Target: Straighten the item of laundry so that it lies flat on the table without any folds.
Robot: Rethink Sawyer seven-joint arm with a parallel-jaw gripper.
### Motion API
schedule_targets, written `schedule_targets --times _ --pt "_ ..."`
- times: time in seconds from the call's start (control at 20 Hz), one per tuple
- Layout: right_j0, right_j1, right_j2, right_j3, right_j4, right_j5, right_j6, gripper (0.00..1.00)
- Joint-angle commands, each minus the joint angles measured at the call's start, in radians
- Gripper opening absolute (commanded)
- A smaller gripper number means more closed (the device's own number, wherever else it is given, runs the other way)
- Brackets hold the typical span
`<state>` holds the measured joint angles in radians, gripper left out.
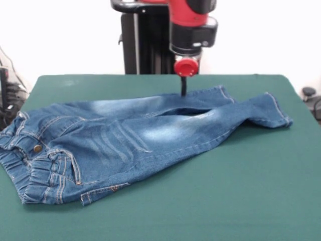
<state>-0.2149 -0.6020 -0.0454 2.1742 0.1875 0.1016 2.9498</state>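
Jeans (135,145) lie across the green table (241,201), legs side by side, the waistband end bunched and folded. Gripper (183,92) comes straight down onto the far leg's upper edge; whether it is open or closed cannot be told. Red-and-black arm (189,25) stands vertical above.

Behind the bench you have a plain white wall (266,35), evenly and brightly lit with no hard shadows. At your left edge sits some dark clutter (9,95), too cut off to tell what it is. At the right edge, a small dark object (312,100) shows against the pale background.
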Motion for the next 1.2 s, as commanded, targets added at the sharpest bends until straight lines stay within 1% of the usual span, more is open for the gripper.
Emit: schedule_targets --times 0.05,0.25,0.3,0.4,0.6,0.7,0.75,0.85,1.0,1.2 --pt "-0.167 -0.045 0.147 -0.195 -0.107 0.323 -0.254 1.00" --pt "-0.174 -0.033 0.141 -0.235 -0.191 0.343 -0.228 1.00" --pt "-0.151 -0.023 0.113 -0.263 -0.223 0.351 -0.218 1.00" --pt "-0.141 0.002 0.085 -0.303 -0.286 0.348 -0.219 1.00" --pt "-0.154 0.069 0.045 -0.410 -0.484 0.340 -0.298 1.00" --pt "-0.149 0.065 0.030 -0.450 -0.567 0.391 -0.326 1.00" --pt "-0.166 0.059 0.049 -0.458 -0.595 0.409 -0.344 1.00" --pt "-0.201 0.044 0.091 -0.460 -0.635 0.441 -0.369 1.00" --pt "-0.224 0.033 0.124 -0.474 -0.676 0.492 -0.369 1.00" --pt "-0.255 0.004 0.170 -0.477 -0.690 0.555 -0.368 1.00"
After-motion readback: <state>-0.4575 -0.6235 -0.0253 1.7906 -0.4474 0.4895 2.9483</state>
